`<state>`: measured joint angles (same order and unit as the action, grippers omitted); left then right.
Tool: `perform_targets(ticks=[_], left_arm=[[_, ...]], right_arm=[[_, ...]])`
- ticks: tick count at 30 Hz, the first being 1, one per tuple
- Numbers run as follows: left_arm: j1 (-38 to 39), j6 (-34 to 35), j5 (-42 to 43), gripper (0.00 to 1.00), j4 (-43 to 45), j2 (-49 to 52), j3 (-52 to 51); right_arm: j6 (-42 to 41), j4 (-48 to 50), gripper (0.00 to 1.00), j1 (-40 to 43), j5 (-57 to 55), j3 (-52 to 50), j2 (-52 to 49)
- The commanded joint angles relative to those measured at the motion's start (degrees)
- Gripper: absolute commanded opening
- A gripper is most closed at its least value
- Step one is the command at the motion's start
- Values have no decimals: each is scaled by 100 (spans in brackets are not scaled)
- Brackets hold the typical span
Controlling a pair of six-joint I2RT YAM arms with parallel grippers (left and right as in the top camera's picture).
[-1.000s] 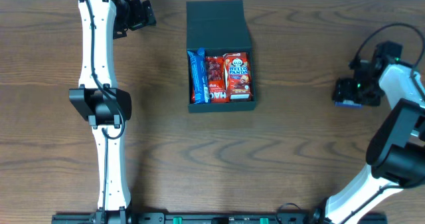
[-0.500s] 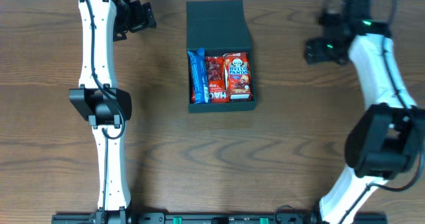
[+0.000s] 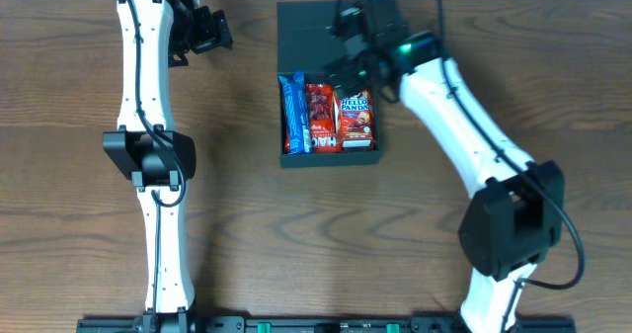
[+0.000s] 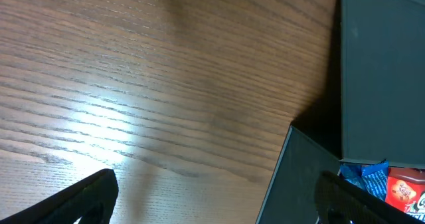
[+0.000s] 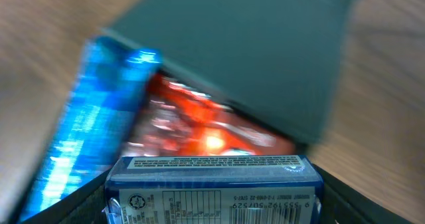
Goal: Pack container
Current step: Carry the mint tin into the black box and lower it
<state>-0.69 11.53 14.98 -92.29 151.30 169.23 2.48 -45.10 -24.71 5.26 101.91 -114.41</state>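
Container (image 3: 306, 37) open; right fingers (image 5: 335, 207) grip barcode packet (image 5: 212, 187) above; left fingers (image 4: 73, 201) spread, empty.

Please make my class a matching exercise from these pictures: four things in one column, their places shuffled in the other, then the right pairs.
Things
1. blue packet
2. Hello Panda box
3. left gripper
4. barcode packet

Places
A. held in the right gripper
B. left side of the container
C. above bare table, left of the container
D. right side of the container

Pairs: 1-B, 2-D, 3-C, 4-A
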Motion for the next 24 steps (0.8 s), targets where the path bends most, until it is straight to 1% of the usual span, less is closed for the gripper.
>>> perform_targets(ticks=[1, 8, 13, 21, 24], left_arm=[[-15, -125, -61, 95, -358, -59, 118], [-57, -127, -63, 95, -326, -59, 118], [-192, -125, -57, 95, -339, -59, 118], [-310, -122, -35, 95, -337, -57, 118], [-315, -122, -35, 95, -332, -59, 118]], right_arm=[[-737, 33, 72, -254, 13, 120, -199], [-1119, -98, 71, -474, 61, 120, -496], [-1703, -195, 72, -474, 122, 120, -632], [-1856, -57, 71, -472, 120, 120, -680], [-2190, -57, 71, -472, 118, 120, -682]])
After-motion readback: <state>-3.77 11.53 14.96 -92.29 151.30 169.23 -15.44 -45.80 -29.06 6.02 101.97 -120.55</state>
